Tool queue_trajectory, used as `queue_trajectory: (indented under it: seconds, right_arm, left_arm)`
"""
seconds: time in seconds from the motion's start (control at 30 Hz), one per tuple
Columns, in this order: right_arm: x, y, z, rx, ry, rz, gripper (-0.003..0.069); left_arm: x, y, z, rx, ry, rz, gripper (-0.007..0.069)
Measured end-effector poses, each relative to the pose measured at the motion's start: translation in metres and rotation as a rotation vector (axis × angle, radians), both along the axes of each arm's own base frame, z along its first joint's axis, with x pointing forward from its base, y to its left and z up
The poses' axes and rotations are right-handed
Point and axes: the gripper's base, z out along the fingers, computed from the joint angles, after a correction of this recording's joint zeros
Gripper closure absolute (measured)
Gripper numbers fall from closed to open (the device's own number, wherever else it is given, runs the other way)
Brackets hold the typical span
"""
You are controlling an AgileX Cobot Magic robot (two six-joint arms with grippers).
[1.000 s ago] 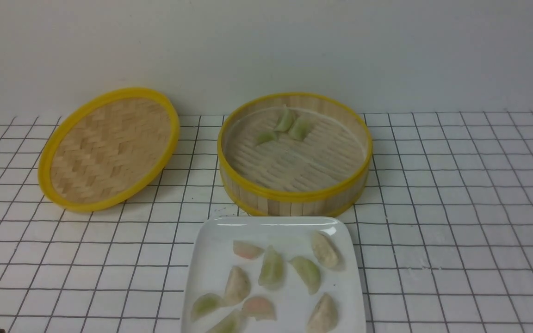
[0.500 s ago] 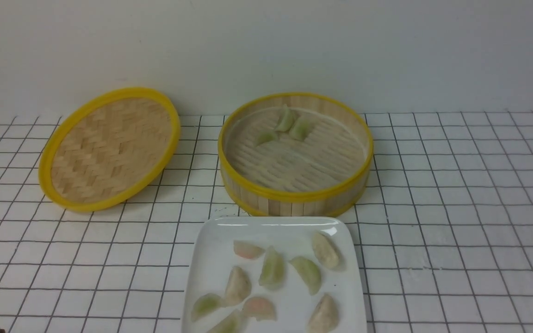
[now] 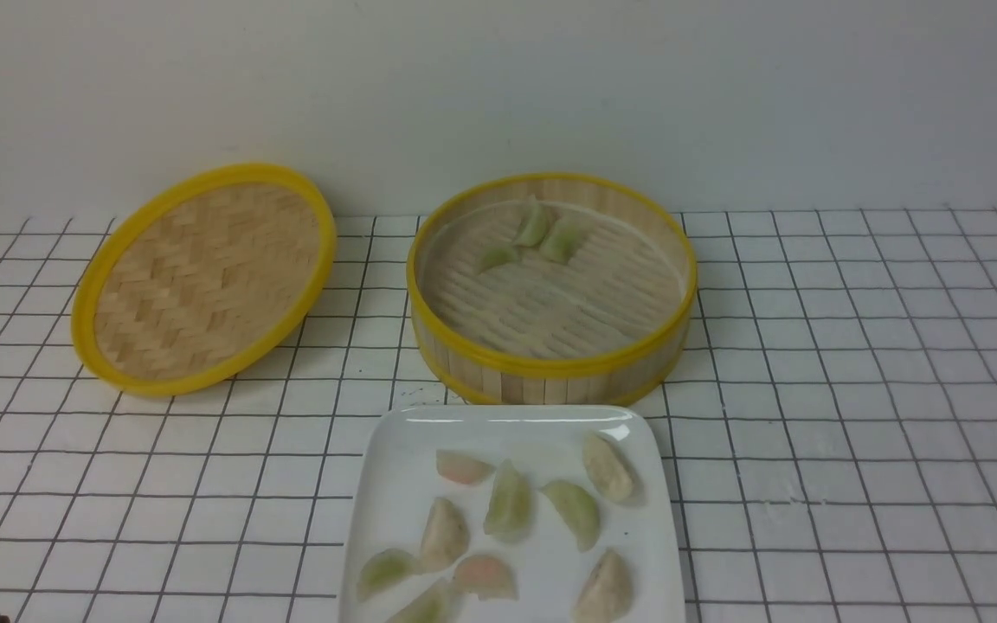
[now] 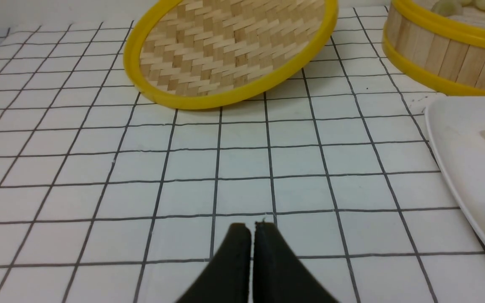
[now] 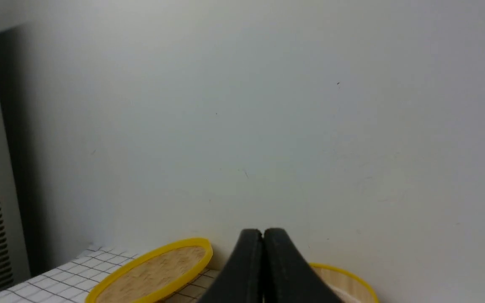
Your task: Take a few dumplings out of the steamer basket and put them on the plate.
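White plate point(image 3: 395, 519) holds 9 dumplings point(image 3: 509, 502), unchanged lately, 3 remain in steamer basket point(image 3: 550, 368); both grippers point(image 4: 251, 227) point(image 5: 263, 231) closed, empty, seemingly finished.

Plate point(image 3: 386, 484) before steamer basket point(image 3: 550, 368) — lid point(image 3: 204, 277) to its left.

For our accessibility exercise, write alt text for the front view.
A white square plate holding nine dumplings sits nearest the camera on a grid-patterned table. Behind it stands a steamer basket with three dumplings left; its woven lid lies tilted to the left.
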Motion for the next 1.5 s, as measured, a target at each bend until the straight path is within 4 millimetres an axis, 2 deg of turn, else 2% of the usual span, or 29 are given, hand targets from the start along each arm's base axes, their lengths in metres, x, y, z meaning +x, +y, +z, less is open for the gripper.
queue_trajectory:
  seconds: [0.17, 0.3, 0.33, 0.4, 0.47, 0.63, 1.5]
  right_arm:
    - [0.009, 0.002, -0.028, -0.100, 0.031, -0.070, 0.0672]
    - [0.023, -0.007, -0.071, -0.154, 0.164, -0.327, 0.0672]
    - [0.024, -0.007, -0.076, -0.158, 0.176, -0.326, 0.0672]
    - [0.027, -0.013, -0.096, -0.166, 0.264, -0.446, 0.0672]
    - [0.027, -0.017, -0.106, -0.164, 0.347, -0.508, 0.0672]
    - [0.025, -0.018, -0.111, -0.169, 0.421, -0.526, 0.0672]
    - [0.025, -0.018, -0.111, -0.166, 0.428, -0.524, 0.0672]
  left_arm:
    - [0.000, 0.000, 0.000, 0.000, 0.000, 0.000, 0.0631]
    - [0.000, 0.000, 0.000, 0.000, 0.000, 0.000, 0.0631]
    - [0.000, 0.000, 0.000, 0.000, 0.000, 0.000, 0.0631]
    - [0.000, 0.000, 0.000, 0.000, 0.000, 0.000, 0.0631]
    - [0.000, 0.000, 0.000, 0.000, 0.000, 0.000, 0.0631]
    - [0.000, 0.000, 0.000, 0.000, 0.000, 0.000, 0.0631]
    - [0.000, 0.000, 0.000, -0.001, 0.000, 0.000, 0.0631]
